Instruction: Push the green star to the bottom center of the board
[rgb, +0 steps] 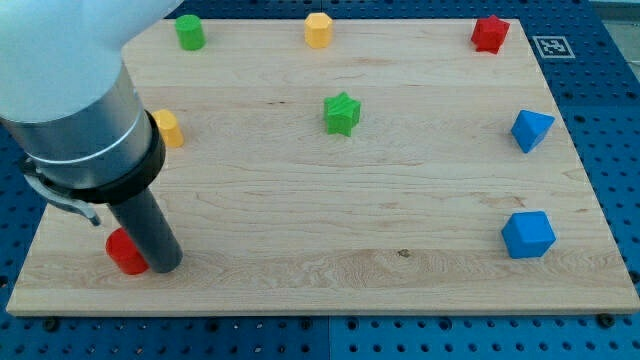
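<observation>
The green star (341, 113) lies on the wooden board (330, 210), a little above the middle. My tip (163, 266) rests at the view's lower left, touching the right side of a red round block (124, 250). The tip is far to the left of and below the green star.
A green cylinder (190, 31) and a yellow hexagonal block (318, 30) sit along the top edge, a red star (490, 33) at the top right. A yellow block (167, 128) is partly hidden by the arm at left. Two blue blocks (531, 130) (527, 234) sit at the right.
</observation>
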